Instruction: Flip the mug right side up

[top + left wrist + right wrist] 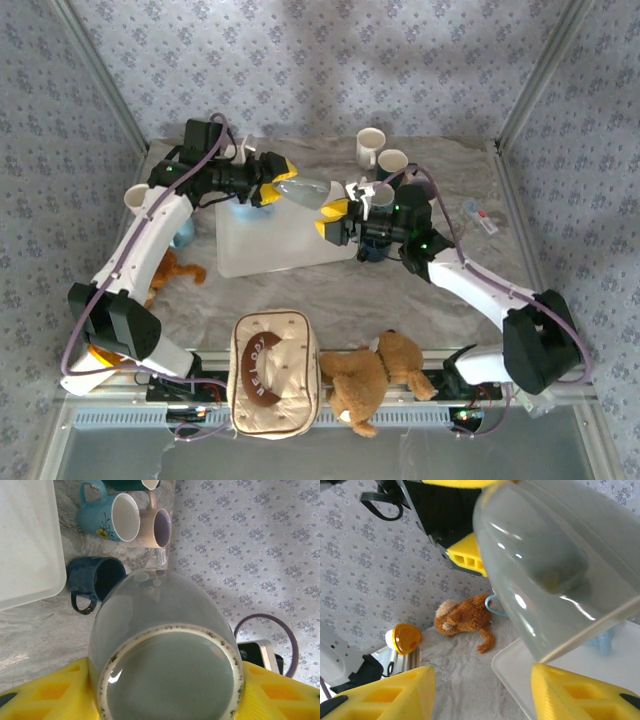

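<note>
Clamped by its base in the left gripper (277,180), the grey mug (300,188) is held on its side above the white tray (250,250), with its long axis and mouth pointed toward 4 o'clock. The right gripper (330,218) is spread apart at that mouth, seemingly not touching the rim.

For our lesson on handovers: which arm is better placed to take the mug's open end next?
Probably right. The left gripper clamps the grey mug at its base above the tray; the right gripper has its fingers apart beside the rim end.
</note>
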